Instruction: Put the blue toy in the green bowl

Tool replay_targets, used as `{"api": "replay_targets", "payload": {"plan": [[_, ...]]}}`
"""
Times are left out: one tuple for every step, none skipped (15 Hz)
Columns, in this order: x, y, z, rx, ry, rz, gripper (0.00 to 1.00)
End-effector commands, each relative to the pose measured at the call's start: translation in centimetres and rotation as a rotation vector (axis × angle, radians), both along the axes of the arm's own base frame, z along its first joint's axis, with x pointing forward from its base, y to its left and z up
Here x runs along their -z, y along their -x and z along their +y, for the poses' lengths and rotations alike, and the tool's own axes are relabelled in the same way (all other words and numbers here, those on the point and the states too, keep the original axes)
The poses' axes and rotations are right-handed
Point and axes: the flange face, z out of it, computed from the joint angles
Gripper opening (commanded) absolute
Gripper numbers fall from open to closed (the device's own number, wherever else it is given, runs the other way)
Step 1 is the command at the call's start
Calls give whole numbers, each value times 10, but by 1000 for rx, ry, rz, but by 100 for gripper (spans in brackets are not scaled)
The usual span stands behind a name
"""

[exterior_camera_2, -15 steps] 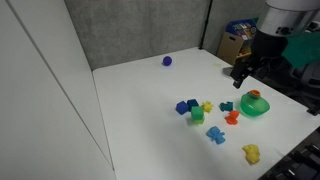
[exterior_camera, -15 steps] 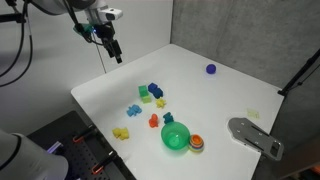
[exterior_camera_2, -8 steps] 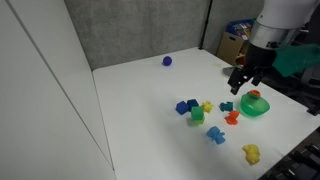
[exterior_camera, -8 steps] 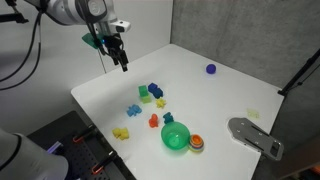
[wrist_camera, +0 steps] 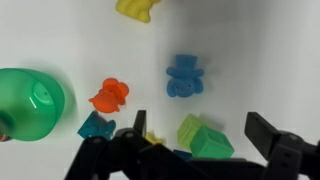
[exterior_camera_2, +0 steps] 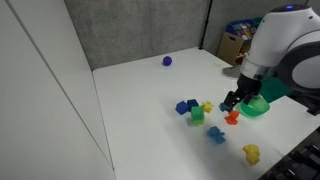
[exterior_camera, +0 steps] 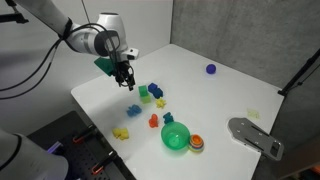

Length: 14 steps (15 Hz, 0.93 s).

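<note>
The blue toy (wrist_camera: 185,76) is a small light-blue piece lying on the white table, also seen in both exterior views (exterior_camera: 133,110) (exterior_camera_2: 216,134). The green bowl (wrist_camera: 28,106) (exterior_camera: 176,137) (exterior_camera_2: 254,105) stands upright near the table's edge, with the other toys between it and the blue toy. My gripper (wrist_camera: 197,122) is open and empty, hovering well above the toy cluster (exterior_camera: 127,80) (exterior_camera_2: 232,102). A green block toy (wrist_camera: 205,138) lies between its fingers, below them. The blue toy lies just beyond the fingertips.
An orange toy (wrist_camera: 110,95), a teal toy (wrist_camera: 96,126) and a yellow toy (wrist_camera: 138,8) lie around. A dark blue blocky toy (exterior_camera: 154,90) and a small yellow toy (exterior_camera: 160,101) sit beside the green block. A blue-purple ball (exterior_camera: 210,69) lies far back. An orange-red round object (exterior_camera: 196,143) touches the bowl.
The gripper has moved down but is still well above the toy cluster. The toys and bowl have not moved.
</note>
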Motion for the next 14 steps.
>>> {"api": "replay_targets", "payload": {"plan": [[43,-2,-6,-32,-3,-20,100],[55,-3,-7,-37,-8,-30,100],[65,-4,-9,-40,-10,-39,100],[75,-5,-10,-42,-14,-46,100],[87,-6,-13,-40,-17,-53,100],[97,-6,-15,-35,-23,-58,100],[109,-7,-16,-28,-29,-58,100],[118,-7,-17,-26,-30,-59,100],[128,-7,-19,-25,-26,-63,100],[137,-7,-20,-26,-26,-62,100],[147,-7,-21,-23,-26,-61,100],[155,-8,-21,-19,-26,-60,100],[163,-8,-20,-15,-27,-60,100],[172,-10,-19,-12,-30,-60,100]]}}
